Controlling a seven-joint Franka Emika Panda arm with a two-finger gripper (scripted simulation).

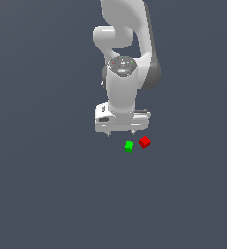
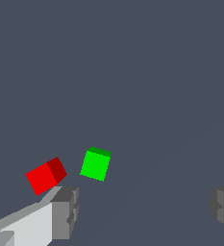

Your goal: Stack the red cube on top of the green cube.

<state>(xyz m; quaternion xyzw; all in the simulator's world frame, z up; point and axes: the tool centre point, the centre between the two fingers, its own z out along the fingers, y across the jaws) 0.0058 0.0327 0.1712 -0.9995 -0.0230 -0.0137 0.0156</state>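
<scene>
Fingers point(image 2: 65, 211) are spreading wide, holding nothing; I'm worrying my gripper point(image 1: 121, 132) is bumping green cube point(image 1: 129, 146) while reaching red cube point(image 1: 144, 142) just beside.

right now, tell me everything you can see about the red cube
The red cube is a tiny, plain, bright red block with flat, unmarked faces, one side shaded darker. It rests on the dark grey floor, turned at an angle, to the exterior view's right of the green cube, with a small gap between them. Nothing grips it: the open gripper hangs nearby, not touching it.
</scene>
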